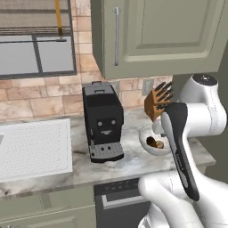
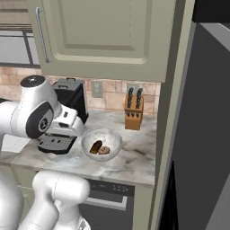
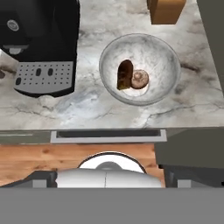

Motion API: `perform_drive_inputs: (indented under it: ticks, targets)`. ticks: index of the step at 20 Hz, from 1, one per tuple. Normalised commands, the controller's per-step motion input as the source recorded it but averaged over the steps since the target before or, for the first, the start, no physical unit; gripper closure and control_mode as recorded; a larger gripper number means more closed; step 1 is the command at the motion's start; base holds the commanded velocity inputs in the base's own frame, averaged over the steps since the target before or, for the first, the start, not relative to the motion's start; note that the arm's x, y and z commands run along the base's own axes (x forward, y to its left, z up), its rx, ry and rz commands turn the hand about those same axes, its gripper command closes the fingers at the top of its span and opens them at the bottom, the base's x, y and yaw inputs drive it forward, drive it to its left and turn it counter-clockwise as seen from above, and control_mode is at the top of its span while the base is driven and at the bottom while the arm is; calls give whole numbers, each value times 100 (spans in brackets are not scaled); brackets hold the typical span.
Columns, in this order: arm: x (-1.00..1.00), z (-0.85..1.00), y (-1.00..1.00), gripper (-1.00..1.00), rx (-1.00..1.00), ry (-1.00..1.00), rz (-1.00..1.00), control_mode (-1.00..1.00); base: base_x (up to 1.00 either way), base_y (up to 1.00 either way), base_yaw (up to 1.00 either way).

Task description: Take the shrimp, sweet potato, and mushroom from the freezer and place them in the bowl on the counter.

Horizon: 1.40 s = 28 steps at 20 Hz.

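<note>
With our gripper spread wide and empty above the counter (image 3: 131,113), the bowl (image 3: 168,83) held only the sweet potato (image 3: 124,74) and mushroom (image 3: 139,79), so we risked stopping short, the shrimp seemingly left in the freezer (image 2: 204,134).

The white arm (image 1: 191,133) rises folded, its rounded elbow joint (image 2: 33,112) held high above the counter's front edge. The wrist points steeply downward over that edge. The jaws stand fully apart, holding nothing.
</note>
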Motion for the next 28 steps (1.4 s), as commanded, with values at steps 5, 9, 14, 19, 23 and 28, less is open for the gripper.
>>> perform_drive_inputs:
  ticks: [5, 9, 14, 19, 23, 28]
  targets:
    - [-11, 1, 0, -100, 0, 0, 0, -100, 0, 0, 0]
    - [-4, 0, 0, -100, 0, 0, 0, 100, -12, 19, -1]
    - [0, 0, 0, -100, 0, 0, 0, 100, -78, 82, -3]
    - [0, 0, 0, -100, 0, 0, 0, 100, -92, 59, -39]
    - [0, 0, 0, -100, 0, 0, 0, 100, -96, 13, -84]
    - [0, 0, 0, -100, 0, 0, 0, 100, -65, 6, -95]
